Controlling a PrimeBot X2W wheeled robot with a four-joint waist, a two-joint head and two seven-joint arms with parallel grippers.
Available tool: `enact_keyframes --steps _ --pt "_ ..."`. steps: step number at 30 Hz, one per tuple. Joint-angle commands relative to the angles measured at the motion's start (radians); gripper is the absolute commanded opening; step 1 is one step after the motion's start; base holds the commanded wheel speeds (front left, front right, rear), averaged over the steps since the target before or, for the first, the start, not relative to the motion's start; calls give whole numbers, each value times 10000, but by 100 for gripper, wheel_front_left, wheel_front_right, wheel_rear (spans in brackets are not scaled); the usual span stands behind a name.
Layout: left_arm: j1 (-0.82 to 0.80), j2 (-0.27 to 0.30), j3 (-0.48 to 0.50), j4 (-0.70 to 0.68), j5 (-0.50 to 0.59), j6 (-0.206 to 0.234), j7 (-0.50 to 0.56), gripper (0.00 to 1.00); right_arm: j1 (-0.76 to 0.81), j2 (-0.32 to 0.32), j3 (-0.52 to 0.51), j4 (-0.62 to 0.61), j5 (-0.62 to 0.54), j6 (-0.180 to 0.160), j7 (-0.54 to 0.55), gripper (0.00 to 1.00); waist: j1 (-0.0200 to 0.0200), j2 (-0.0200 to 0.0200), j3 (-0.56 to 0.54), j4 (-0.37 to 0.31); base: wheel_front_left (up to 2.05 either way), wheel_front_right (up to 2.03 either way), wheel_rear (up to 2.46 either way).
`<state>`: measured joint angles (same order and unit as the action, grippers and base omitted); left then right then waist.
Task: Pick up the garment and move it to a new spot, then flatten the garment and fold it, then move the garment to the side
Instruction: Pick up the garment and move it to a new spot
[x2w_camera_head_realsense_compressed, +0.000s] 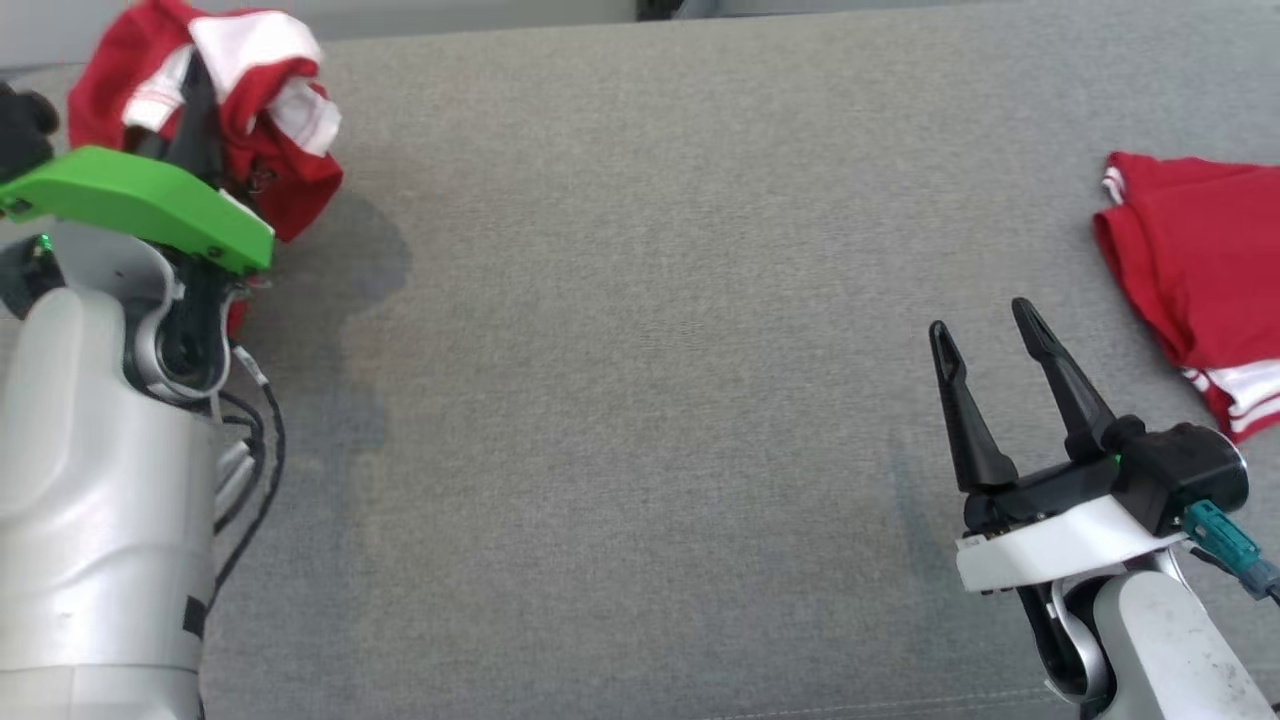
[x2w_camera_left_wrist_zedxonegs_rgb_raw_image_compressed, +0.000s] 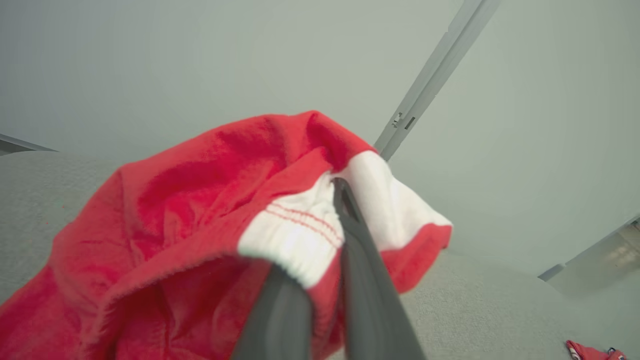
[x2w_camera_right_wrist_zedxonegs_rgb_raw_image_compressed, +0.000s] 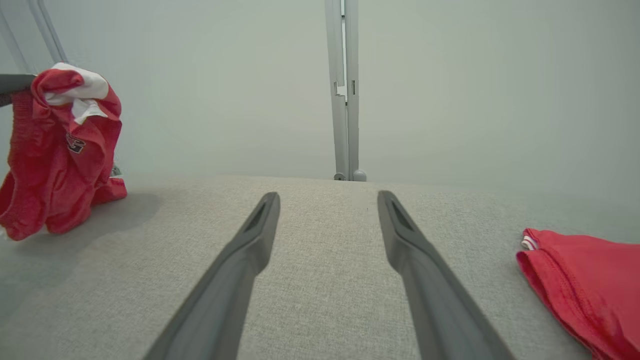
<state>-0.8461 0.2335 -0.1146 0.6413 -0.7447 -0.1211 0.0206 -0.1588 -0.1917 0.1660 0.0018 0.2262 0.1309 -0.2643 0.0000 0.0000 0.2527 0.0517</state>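
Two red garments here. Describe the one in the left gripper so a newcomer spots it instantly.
Start from the grey padded surface, then look to its far left. There a red garment with white bands hangs bunched from the left gripper, which is shut on it. The other red garment lies flat at the right edge, with no gripper on it.

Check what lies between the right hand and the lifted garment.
Bare grey surface runs from the right hand to the garment, crossed by its shadow; the head view shows it.
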Motion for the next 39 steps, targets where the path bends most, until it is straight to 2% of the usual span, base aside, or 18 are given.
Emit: enact_keyframes --steps 1,7,13,22,30,31,32,33,39 --pt "504 -128 -48 -422 -77 162 99 0 254 110 -124 -1 26 -6 -4 100 0 0 -950 -1065 0 0 0" --pt "1802 -666 -608 -1850 96 643 510 0 636 258 -582 -99 28 -6 -4 100 0 0 -1254 -1734 0 0 0" --pt "2781 -1196 -1580 -2280 449 889 960 0 785 375 -914 -216 36 -6 -4 100 0 0 -1242 -2204 0 0 0" --pt "3140 -1679 -2588 -855 390 907 974 0 497 562 -696 -319 9 -6 -4 100 0 0 -451 -2821 0 0 0" --pt "2821 -1808 -3506 442 294 806 657 0 342 631 -661 -323 -46 -6 -4 100 0 0 -60 -2919 0 0 0" --pt "2792 -1813 -3632 582 318 860 537 25 343 631 -649 -303 -50 -6 -4 100 0 0 -57 -2892 0 0 0" --pt "2792 -1817 -3779 700 245 905 401 80 341 635 -634 -282 -63 -6 -4 100 0 0 -67 -2849 0 0 0" --pt "2794 -1820 -3913 751 121 947 227 100 352 647 -621 -263 -76 -6 -4 100 0 0 -93 -2794 0 0 0" --pt "2777 -1806 -4492 747 -389 1105 -1016 100 449 600 -448 -134 7 -6 -4 100 0 0 -483 -2262 0 0 0"
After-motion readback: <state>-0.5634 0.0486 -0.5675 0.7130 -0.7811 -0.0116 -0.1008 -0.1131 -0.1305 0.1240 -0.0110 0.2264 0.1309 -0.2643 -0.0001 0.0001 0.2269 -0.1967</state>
